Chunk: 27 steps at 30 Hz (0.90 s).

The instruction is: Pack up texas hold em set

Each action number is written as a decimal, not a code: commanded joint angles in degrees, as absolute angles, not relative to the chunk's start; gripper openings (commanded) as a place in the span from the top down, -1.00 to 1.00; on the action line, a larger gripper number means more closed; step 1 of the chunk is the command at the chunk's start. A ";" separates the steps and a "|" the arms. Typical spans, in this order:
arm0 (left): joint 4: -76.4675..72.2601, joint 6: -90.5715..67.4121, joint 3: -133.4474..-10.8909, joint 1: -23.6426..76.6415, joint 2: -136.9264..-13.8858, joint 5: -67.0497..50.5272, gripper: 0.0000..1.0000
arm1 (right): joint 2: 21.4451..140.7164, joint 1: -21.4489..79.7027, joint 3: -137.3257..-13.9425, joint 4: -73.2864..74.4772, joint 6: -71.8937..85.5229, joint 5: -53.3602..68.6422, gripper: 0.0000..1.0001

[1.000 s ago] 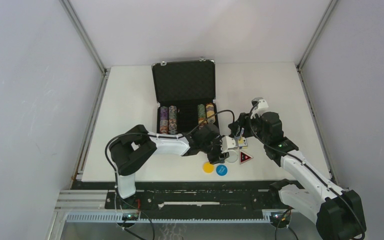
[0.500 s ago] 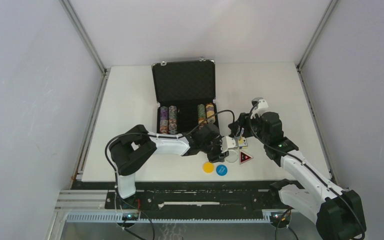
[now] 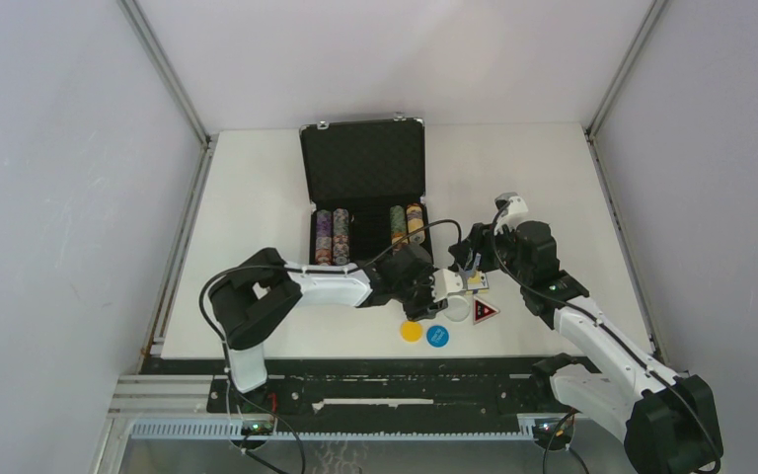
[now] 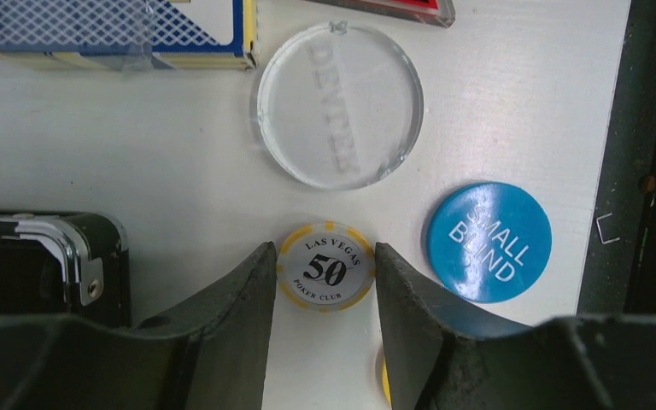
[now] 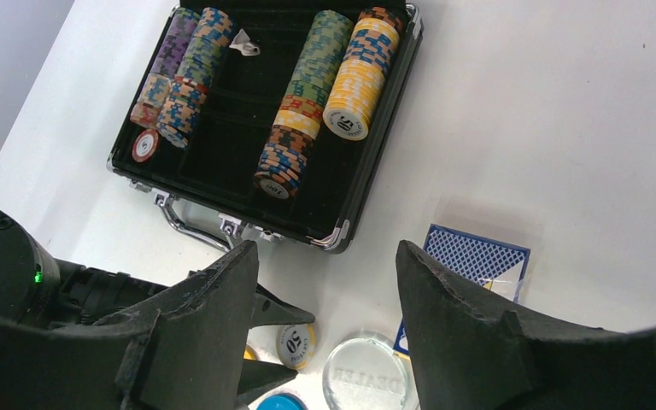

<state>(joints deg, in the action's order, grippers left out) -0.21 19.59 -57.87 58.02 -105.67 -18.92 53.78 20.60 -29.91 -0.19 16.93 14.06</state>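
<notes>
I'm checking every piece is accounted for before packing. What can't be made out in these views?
Triangle token: left wrist view, cut off by the top edge.
Card deck: same view, cut by the top edge.
Yellow button: same view, mostly behind the left pincer, its jaws either side of the 50 chip.
Dealer button: right wrist view, cut by the bottom edge.
Chip stacks: top view, too small to count.

Four chip stacks, three buttons

A white surface sits between plain pale grey walls, metal posts rising at its far corners, a black rail along its near edge; light is even.
</notes>
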 commanded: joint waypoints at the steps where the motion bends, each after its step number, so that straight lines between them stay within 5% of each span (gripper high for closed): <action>1: 1.57 21.01 -60.07 58.35 -101.91 -17.57 0.01 | 53.11 20.65 -30.06 -2.53 18.17 14.29 -0.37; 13: 1.63 21.68 -60.91 58.36 -99.29 -17.09 -0.02 | 50.94 20.52 -30.06 -1.46 22.49 12.03 -0.29; 27: 2.46 22.73 -60.76 58.36 -95.10 -15.34 -0.04 | 53.48 13.54 -25.38 -6.18 30.09 30.67 -0.24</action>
